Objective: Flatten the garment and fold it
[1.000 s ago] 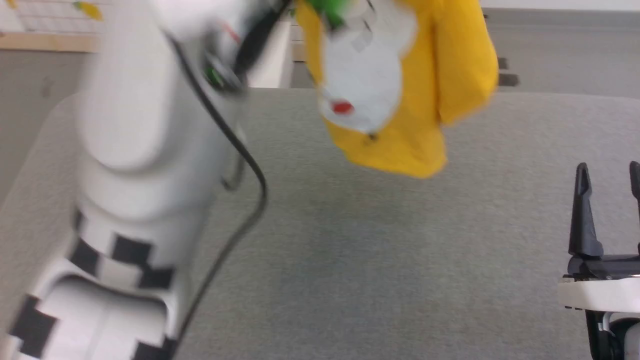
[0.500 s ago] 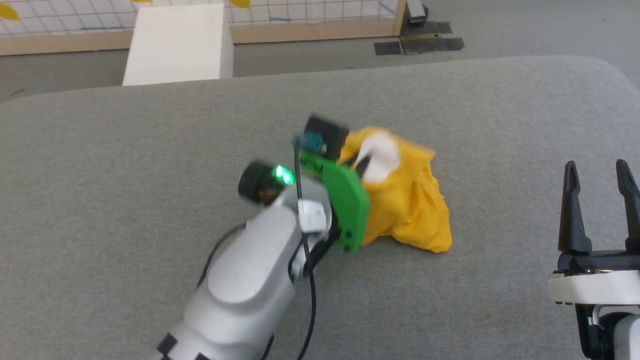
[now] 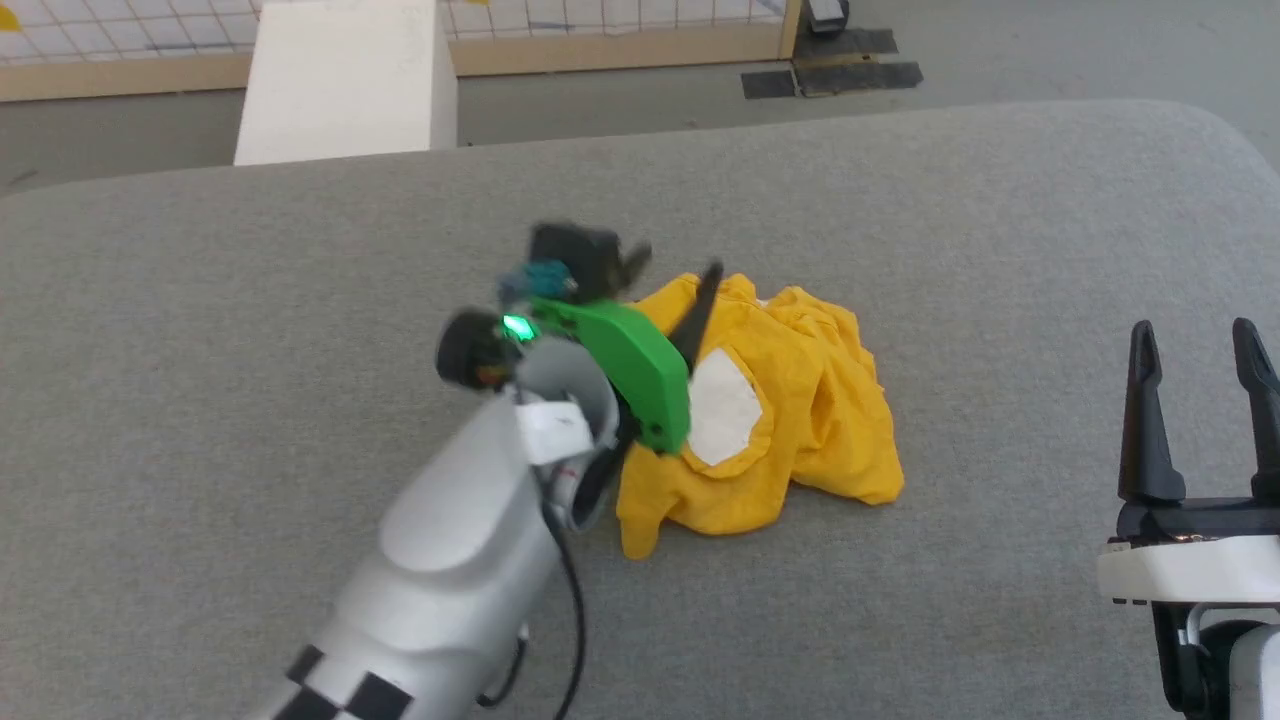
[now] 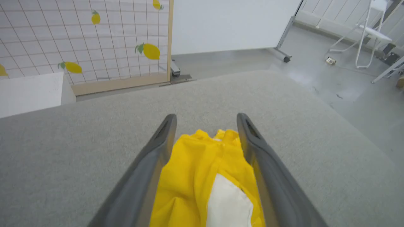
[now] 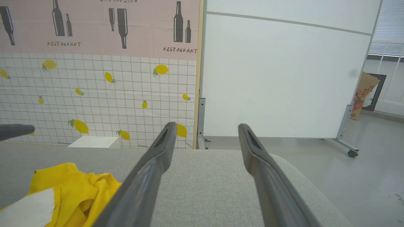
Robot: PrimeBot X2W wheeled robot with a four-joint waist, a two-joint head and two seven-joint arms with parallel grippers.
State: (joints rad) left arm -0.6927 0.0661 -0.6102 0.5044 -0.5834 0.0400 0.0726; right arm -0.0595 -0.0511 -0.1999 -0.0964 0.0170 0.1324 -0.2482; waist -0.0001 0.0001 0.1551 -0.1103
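Note:
The garment point(image 3: 790, 400) lies in a crumpled yellow heap, white patch up, near the middle of the grey padded table point(image 3: 300, 250). My left gripper point(image 3: 668, 287) hovers at its near-left side, open, one dark finger over the cloth. In the left wrist view the garment point(image 4: 192, 176) lies below the spread fingers point(image 4: 157, 148), and I cannot tell if they touch it. My right gripper point(image 3: 1192, 330) stands open and empty at the right, well clear. In the right wrist view the garment point(image 5: 75, 189) sits at the lower left, beside the right gripper point(image 5: 205, 126).
A white box point(image 3: 345, 80) stands on the floor just beyond the table's far edge, in front of a lemon-patterned screen point(image 5: 94, 94). Black tape point(image 3: 830, 75) marks the floor. The table's right end point(image 3: 1220, 150) is rounded. A white panel on wheels point(image 5: 284, 78) stands behind.
The left gripper held the garment up a second ago, brought it down onto the table, then opened and let it go. The head view has tilted too. The right gripper stayed put.

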